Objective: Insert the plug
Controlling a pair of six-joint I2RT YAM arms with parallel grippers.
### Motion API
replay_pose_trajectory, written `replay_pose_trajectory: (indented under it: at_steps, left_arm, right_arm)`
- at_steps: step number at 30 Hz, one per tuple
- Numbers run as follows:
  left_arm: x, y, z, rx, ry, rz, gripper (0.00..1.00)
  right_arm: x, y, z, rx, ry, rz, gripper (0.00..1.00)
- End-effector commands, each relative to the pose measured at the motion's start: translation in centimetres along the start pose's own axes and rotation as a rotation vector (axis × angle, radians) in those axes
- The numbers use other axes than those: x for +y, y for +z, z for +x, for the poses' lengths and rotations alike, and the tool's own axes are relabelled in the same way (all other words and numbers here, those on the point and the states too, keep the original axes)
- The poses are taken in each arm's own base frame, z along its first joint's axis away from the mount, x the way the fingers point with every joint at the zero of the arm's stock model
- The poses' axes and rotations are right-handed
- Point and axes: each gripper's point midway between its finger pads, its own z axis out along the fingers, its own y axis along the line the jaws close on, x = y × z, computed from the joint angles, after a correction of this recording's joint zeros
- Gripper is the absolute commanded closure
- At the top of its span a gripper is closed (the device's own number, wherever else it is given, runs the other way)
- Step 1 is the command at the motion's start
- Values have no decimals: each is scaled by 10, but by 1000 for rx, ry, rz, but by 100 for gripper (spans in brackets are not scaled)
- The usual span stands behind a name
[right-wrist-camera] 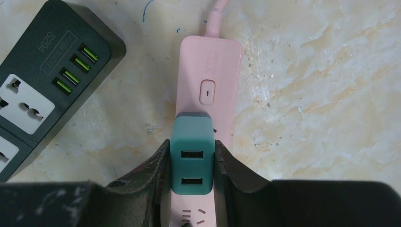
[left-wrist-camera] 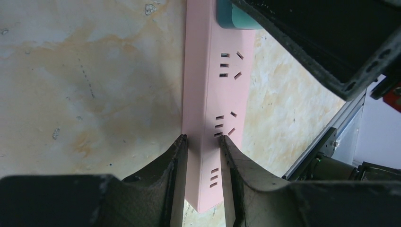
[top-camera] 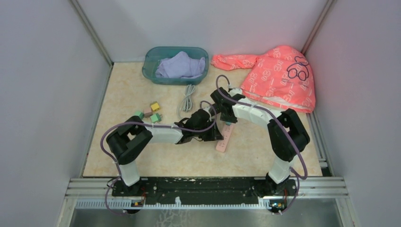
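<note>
A pink power strip (right-wrist-camera: 208, 71) lies on the marbled table; it also shows in the top view (top-camera: 224, 139) and the left wrist view (left-wrist-camera: 213, 94). A teal USB charger plug (right-wrist-camera: 191, 158) stands on the strip just below its switch. My right gripper (right-wrist-camera: 191, 149) is shut on the plug, one finger on each side. My left gripper (left-wrist-camera: 203, 142) is partly open at the near end of the strip, jaws not yet gripping it. The plug's corner (left-wrist-camera: 234, 16) shows at the top of the left wrist view. Whether the prongs are fully seated is hidden.
A black power strip (right-wrist-camera: 42, 85) lies left of the pink one. A teal bin with a lilac cloth (top-camera: 176, 65), a grey cable (top-camera: 187, 99), several small blocks (top-camera: 149, 112) and an orange garment (top-camera: 279, 75) lie farther back.
</note>
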Motion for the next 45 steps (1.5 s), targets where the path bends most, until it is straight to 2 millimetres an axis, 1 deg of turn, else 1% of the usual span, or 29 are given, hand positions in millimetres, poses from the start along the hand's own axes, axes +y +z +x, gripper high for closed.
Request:
replay_pose_trajectory:
  at_steps: [1, 5, 8, 12, 17, 21, 25, 30, 36, 37, 38, 39, 43, 45]
  left_arm:
    - [2, -2, 31, 83, 6, -5, 65]
    - [3, -2, 31, 81, 7, -9, 65]
    - [3, -4, 30, 73, 5, -13, 65]
    - [5, -10, 25, 41, 5, -25, 62]
    - [8, -24, 15, -25, 12, -45, 54]
    - [11, -33, 8, -55, 28, -68, 49]
    - [16, -44, 0, -97, 40, -95, 44]
    - [27, -60, -10, -145, 56, -149, 37]
    - [45, -81, -20, -203, 58, -235, 31]
    - [50, -85, -21, -211, 56, -251, 30]
    - [53, -89, -23, -220, 54, -265, 30]
    - [57, -93, -23, -225, 50, -281, 28]
    - [74, -110, -34, -263, 15, -324, 26]
    - [82, -119, -39, -285, -4, -347, 25]
  right_arm:
    - [-39, 69, 91, 237, -140, 170, 100]
    - [-42, 73, 99, 269, -125, 159, 100]
    - [-42, 73, 97, 268, -115, 153, 100]
    - [-36, 69, 89, 241, -92, 130, 100]
    - [-24, 64, 76, 198, -89, 59, 100]
    - [-17, 60, 68, 184, -100, 31, 100]
    - [-11, 47, 53, 134, -82, -15, 99]
    - [-3, 23, 31, 74, -54, -83, 82]
    - [6, -3, 8, 16, -22, -153, 73]
    - [6, -5, 6, 13, -24, -154, 69]
    - [7, -16, -3, -15, -12, -178, 63]
    - [8, -21, -7, -29, -9, -191, 60]
    - [10, -38, -20, -72, 0, -231, 42]
    - [10, -44, -23, -78, 0, -245, 40]
